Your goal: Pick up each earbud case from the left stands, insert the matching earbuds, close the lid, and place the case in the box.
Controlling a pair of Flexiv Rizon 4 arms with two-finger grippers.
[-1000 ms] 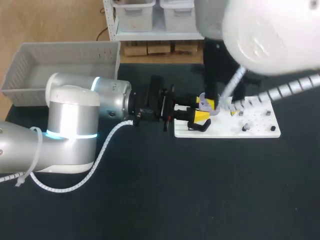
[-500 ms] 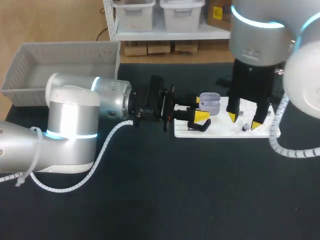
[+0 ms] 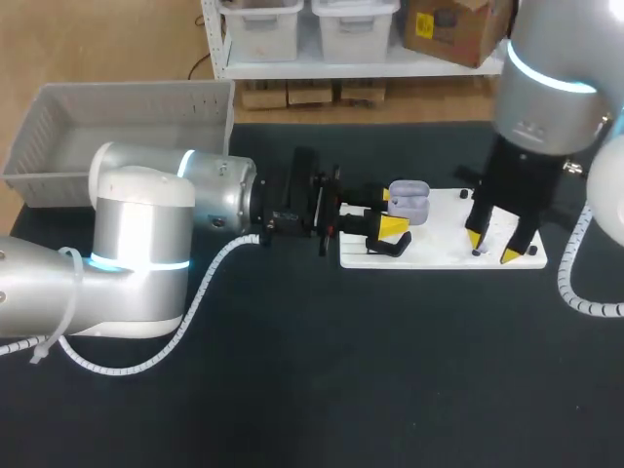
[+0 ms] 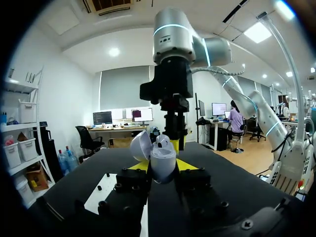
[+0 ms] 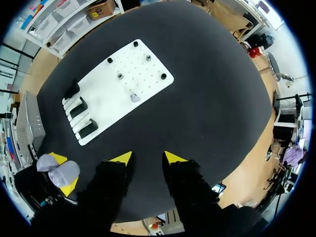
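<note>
A lavender earbud case (image 3: 409, 199) with its lid up is held above the left end of the white board (image 3: 439, 255), and my left gripper (image 3: 391, 226) is shut on it. In the left wrist view the case (image 4: 162, 159) sits between the yellow fingertips (image 4: 190, 165), its lid (image 4: 140, 145) tipped back. Over the board's right end my right gripper (image 3: 492, 246) hangs open with nothing in it. The right wrist view shows the open right gripper (image 5: 148, 158) above the board (image 5: 106, 101), where a small lavender earbud (image 5: 135, 98) lies. The held case (image 5: 59, 171) is off to the side.
Black stands (image 5: 79, 106) line the board's left end, and short pegs (image 5: 163, 76) dot its right part. A grey basket (image 3: 127, 97) stands at the table's back left. Dark table surface (image 3: 390, 370) spreads out in front of the board.
My right arm has swung away from the held case and moved right across the board to its right end. The left arm and the case have stayed put.
</note>
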